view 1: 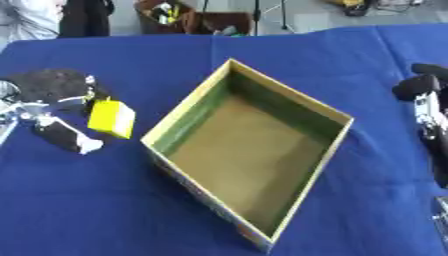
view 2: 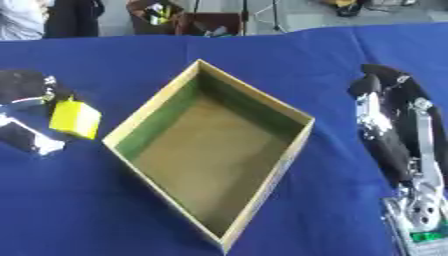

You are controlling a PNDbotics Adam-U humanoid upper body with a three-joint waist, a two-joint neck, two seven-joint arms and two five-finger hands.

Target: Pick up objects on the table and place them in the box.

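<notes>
— Nearest us, what's at the lower right?

— That's the right hand [view 2: 394,135], idle, fingers bent and holding nothing.

— And the box [view 1: 188,112]?

— Open and seemingly empty, in the middle of the blue table [view 1: 87,210].

— Where's the work?

— At the left. The left hand [view 1: 52,100] has its fingers curled round a yellow block [view 1: 111,118], beside the box. I'd judge the pick is made; next it must carry the block over the rim and release it.

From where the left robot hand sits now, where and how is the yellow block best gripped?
Probably across the yellow block's two opposite flat faces. It is a small boxy piece, already between the fingers of the left robot hand, left of the open box. Coming from its left, away from the box wall, looks simplest.
</notes>
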